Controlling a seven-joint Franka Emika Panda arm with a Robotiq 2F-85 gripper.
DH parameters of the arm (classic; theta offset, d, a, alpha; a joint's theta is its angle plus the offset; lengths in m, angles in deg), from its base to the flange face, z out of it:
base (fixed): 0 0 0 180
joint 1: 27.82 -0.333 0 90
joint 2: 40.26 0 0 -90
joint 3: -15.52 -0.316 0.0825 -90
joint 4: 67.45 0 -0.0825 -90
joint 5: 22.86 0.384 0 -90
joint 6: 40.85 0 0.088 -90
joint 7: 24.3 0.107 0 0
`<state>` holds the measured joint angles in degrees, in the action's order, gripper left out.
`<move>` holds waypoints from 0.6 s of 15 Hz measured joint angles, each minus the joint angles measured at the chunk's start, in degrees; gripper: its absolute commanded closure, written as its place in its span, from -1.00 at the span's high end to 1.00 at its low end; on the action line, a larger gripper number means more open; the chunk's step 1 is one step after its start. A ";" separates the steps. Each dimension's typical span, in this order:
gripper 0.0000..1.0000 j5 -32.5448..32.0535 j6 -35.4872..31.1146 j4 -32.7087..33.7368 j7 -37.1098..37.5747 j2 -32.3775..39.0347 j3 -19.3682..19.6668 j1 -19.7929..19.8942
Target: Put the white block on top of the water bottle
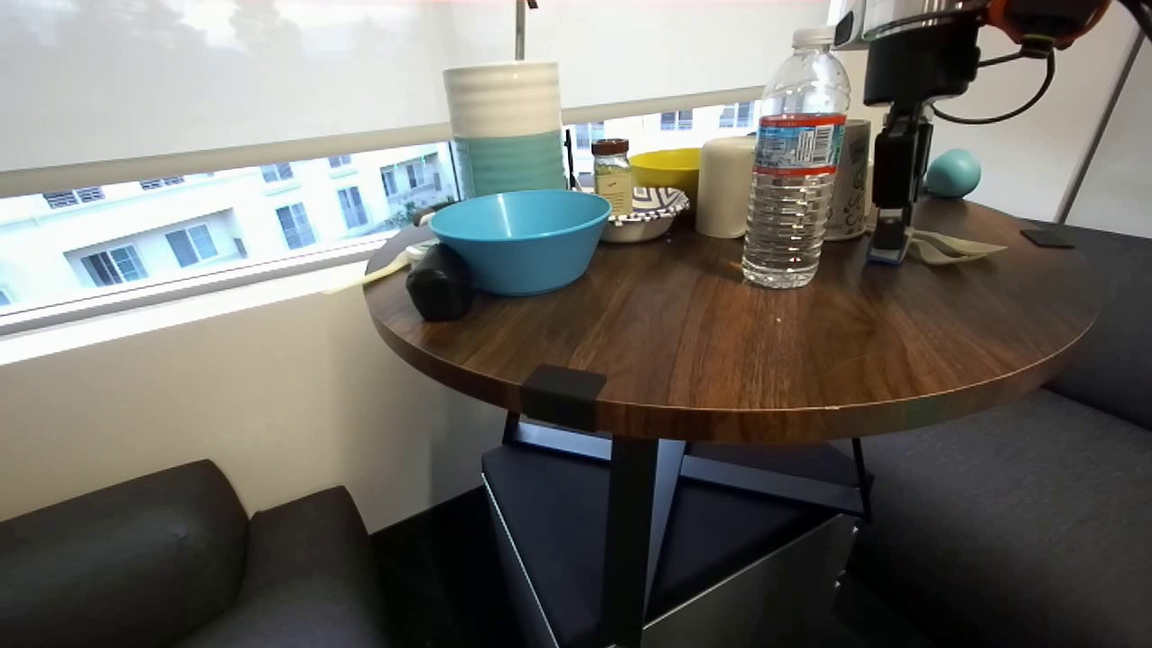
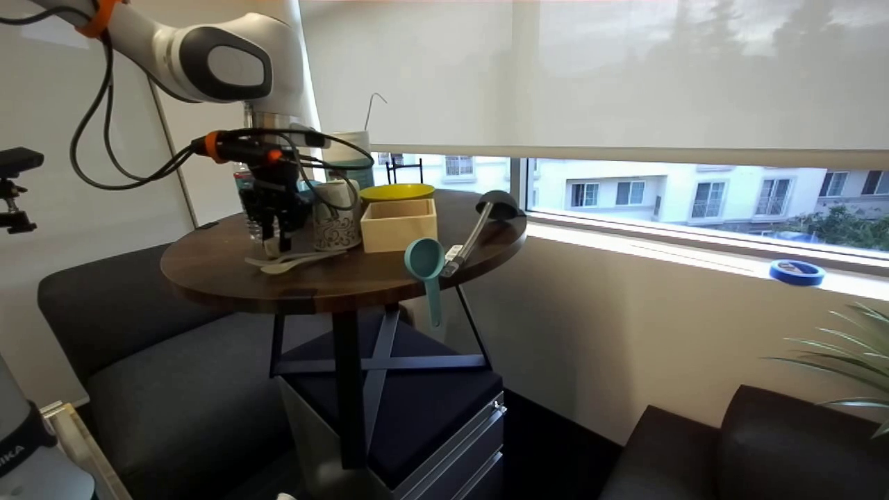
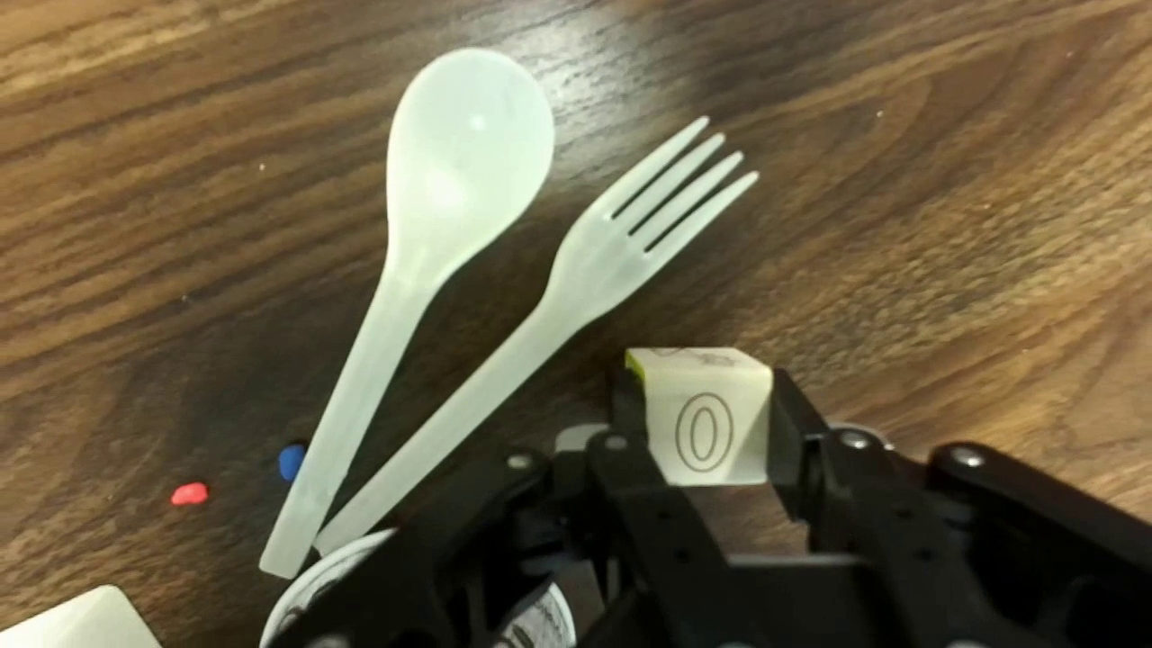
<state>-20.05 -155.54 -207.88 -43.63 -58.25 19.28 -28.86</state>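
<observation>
End effector (image 3: 709,416) holding one white block (image 3: 706,432); on the table, one upright water bottle (image 1: 792,175), one spoon (image 3: 407,286), one fork (image 3: 533,335)

I classify the remote site as an office lounge corner. Indicators: a cushion-topped drawer cabinet (image 2: 465,469) beneath the table (image 1: 720,360); grey upholstered seating (image 2: 173,375) past the table's left edge in an exterior view; a roller shade (image 2: 430,76) above the window (image 2: 694,198), beyond the far edge.

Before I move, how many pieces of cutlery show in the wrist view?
2. The spoon lies at left; the fork lies beside it, nearer the white block gripped by the hand. The hand blocks part of this view, so more could be hidden.
</observation>
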 measured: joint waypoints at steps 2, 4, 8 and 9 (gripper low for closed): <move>-0.79 0.00 0.03 0.37 -0.12 -0.53 0.05 0.00; -0.79 0.00 0.84 1.25 -0.73 -1.79 0.17 0.01; -0.79 -0.32 6.37 4.40 -2.59 -6.19 0.27 0.01; -0.79 -0.33 8.14 5.46 -3.04 -7.34 0.23 -0.04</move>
<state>-20.38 -147.39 -202.42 -46.67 -65.59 19.51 -28.90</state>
